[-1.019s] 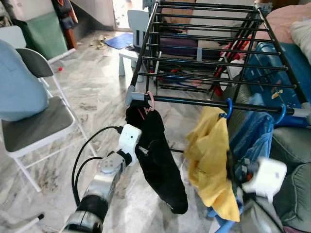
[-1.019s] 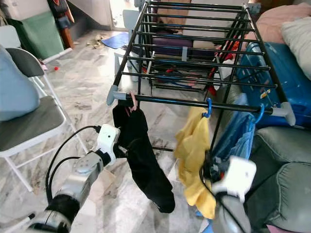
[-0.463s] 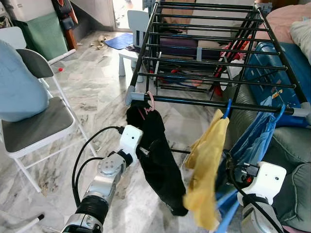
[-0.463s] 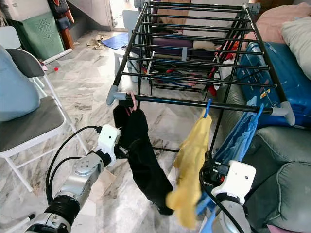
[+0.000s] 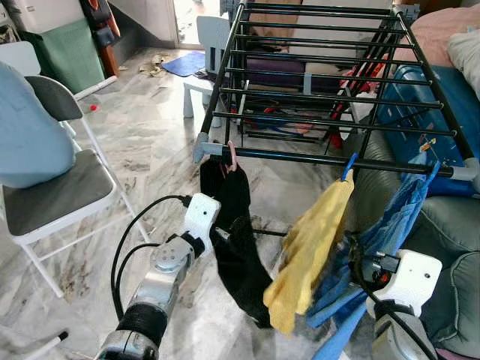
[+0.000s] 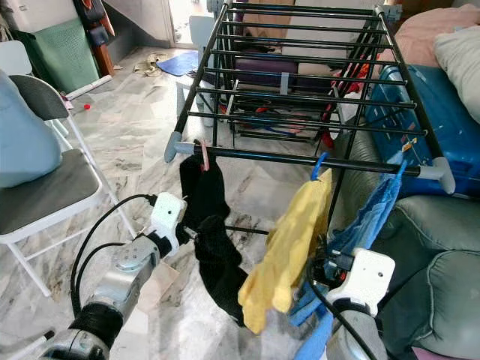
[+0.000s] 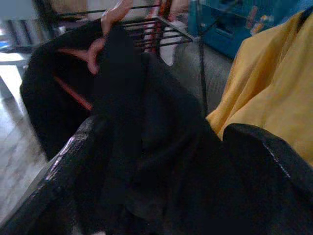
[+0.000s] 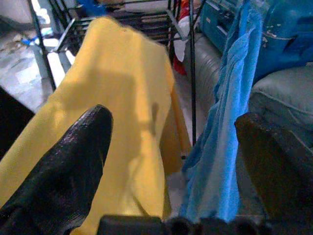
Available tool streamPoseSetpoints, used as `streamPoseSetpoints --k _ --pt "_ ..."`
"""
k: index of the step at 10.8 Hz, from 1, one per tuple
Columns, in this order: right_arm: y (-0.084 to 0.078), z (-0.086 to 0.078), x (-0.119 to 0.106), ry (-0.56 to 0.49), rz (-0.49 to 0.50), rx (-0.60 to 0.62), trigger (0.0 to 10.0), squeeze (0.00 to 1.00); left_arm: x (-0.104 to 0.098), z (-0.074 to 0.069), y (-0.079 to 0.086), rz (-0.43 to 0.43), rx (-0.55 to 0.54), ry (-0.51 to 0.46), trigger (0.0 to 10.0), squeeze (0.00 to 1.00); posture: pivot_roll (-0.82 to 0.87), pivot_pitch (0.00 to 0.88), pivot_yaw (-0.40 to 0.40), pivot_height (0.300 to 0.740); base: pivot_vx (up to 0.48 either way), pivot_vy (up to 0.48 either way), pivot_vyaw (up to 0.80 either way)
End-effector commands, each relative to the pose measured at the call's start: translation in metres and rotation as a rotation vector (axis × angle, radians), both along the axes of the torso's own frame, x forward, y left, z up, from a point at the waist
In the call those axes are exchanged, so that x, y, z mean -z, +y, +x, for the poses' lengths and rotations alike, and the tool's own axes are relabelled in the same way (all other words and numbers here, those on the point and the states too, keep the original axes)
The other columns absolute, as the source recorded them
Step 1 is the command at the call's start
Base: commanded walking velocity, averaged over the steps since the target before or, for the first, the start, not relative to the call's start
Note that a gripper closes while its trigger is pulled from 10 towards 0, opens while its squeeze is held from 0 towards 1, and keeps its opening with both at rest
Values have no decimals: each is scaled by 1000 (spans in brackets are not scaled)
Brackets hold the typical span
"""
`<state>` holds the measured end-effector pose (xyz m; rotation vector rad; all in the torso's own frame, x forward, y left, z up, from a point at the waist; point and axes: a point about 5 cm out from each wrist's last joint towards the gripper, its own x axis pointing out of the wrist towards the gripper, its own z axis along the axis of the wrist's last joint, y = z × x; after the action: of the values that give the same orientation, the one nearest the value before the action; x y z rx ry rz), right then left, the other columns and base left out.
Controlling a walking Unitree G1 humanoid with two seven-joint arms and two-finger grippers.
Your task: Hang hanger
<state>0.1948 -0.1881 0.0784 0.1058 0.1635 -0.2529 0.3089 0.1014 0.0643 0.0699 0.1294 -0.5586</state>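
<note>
A black drying rack stands ahead. On its front bar hang a black garment on a pink hanger, a yellow garment on a blue hanger, and a blue garment on another blue hanger. My left gripper is open with the black garment lying between its fingers. My right gripper is open below the bar, facing the yellow and blue garments, which swing out to the left. Its white wrist housing sits low at the right.
A grey folding chair with a light blue cushion stands at the left. A grey sofa and a blue suitcase crowd the rack's right side. Marble floor lies open between chair and rack.
The yellow and blue garments have swung out to the left and up. The black garment's lower part has bunched and shifted. My right wrist has hardly moved.
</note>
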Motion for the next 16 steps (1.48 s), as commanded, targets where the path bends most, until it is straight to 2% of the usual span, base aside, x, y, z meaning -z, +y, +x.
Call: streamPoseSetpoints --k 1,5,11,14,16 --pt "7 -5 4 18 -2 -42 10000 0 7 -4 8 10 -50 35 10000 0 8 0 -19 740 0 0 0" --pt "10 -5 5 23 3 -54 10000 0 6 -5 7 8 -56 41 10000 0 10 0 -19 740 0 0 0" --pt "12 -5 8 40 8 -56 10000 0 7 -8 5 21 -54 44 10000 0 7 0 -17 740 0 473 0" --pt "13 -4 9 41 9 -57 10000 0 8 -8 3 35 -57 53 10000 0 7 0 -17 740 0 0 0" --pt "13 -3 9 41 9 -59 10000 0 8 -8 2 30 -62 54 10000 0 5 0 -16 740 -341 0 0"
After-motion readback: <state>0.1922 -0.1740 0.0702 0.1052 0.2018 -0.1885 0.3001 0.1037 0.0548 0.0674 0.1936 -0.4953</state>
